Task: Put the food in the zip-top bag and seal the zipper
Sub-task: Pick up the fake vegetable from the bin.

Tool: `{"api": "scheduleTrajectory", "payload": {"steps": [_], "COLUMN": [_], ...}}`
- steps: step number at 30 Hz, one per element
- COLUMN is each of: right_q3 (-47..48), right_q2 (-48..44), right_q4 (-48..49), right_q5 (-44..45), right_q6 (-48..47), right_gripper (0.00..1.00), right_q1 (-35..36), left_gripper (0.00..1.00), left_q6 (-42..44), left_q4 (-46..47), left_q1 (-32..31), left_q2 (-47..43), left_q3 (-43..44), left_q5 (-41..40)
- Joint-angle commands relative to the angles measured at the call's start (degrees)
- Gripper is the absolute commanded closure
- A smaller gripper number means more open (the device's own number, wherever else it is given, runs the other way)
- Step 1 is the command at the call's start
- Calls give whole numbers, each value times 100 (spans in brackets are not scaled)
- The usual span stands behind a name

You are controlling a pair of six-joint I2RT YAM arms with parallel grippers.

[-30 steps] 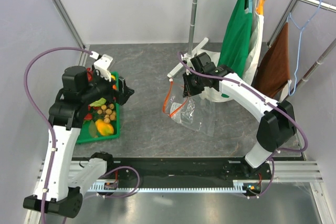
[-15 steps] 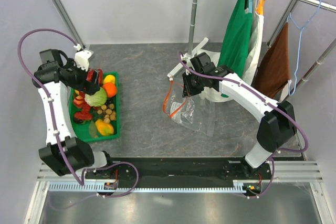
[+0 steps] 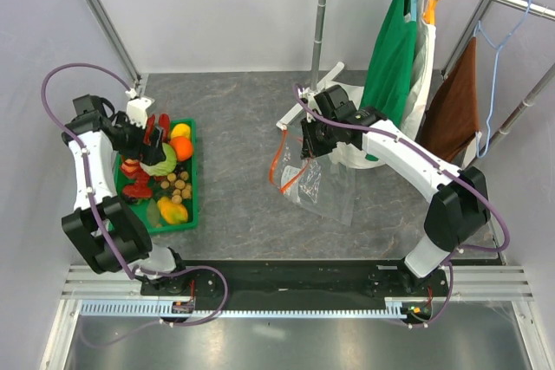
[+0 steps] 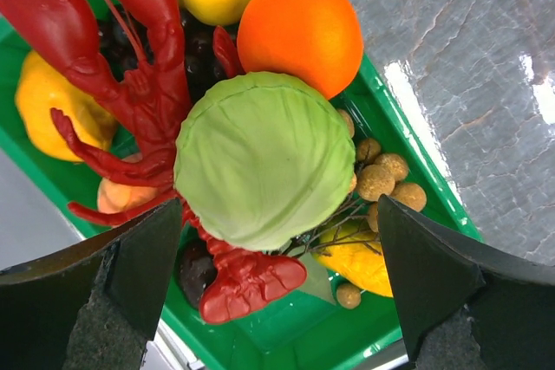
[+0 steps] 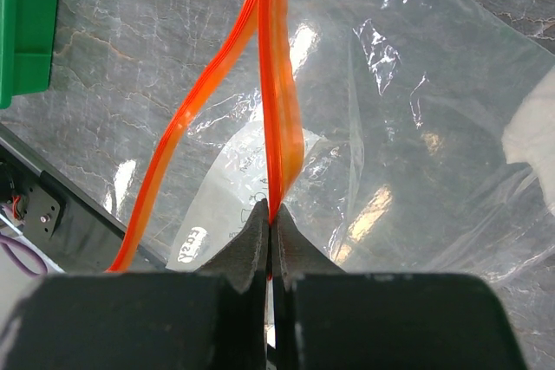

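Left end effector (image 4: 279, 210) hangs wide open over the smooth pale green cabbage (image 4: 260, 158) topping the green tray (image 4: 286, 335), so I'd drop straight and pinch its widest part, while the right end effector (image 5: 271, 214) is clamped on the red-orange zipper (image 5: 279, 110) of the clear crinkly zip-top bag (image 5: 416, 127), mid-worktop (image 5: 130, 58).

From the left wrist, the cabbage (image 4: 260, 158) covers the middle of the lobster (image 4: 130, 84) and part of the brown balls (image 4: 381, 175). The lobster's claws run off the top edge. From the right wrist, the zipper (image 5: 279, 110) vanishes between the closed fingers of the right tool (image 5: 271, 218), and the bag (image 5: 416, 127) runs past the right edge.
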Motion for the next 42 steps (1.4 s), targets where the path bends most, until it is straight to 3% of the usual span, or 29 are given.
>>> {"api": "scheduleTrajectory", "payload": {"steps": [1, 8, 20, 34, 42], "right_q3": [300, 335, 335, 317, 273], "right_q2": [49, 119, 137, 49, 31], "right_q4": [63, 45, 28, 19, 37], "right_q5": [-48, -92, -128, -128, -163], "right_q6": [-55, -99, -125, -134, -134], "right_gripper": [100, 100, 100, 100, 100], "right_q1": [36, 28, 28, 36, 28], "left_gripper": [0, 0, 0, 26, 29], "left_q6": [227, 51, 210, -159, -361], "left_q4": [599, 1038, 819, 107, -350], "left_q1": [19, 2, -7, 37, 10], "left_q2": [144, 443, 417, -453, -647], "left_q3": [-244, -375, -578, 362, 565], "left_q5": [140, -44, 167, 298, 948]}}
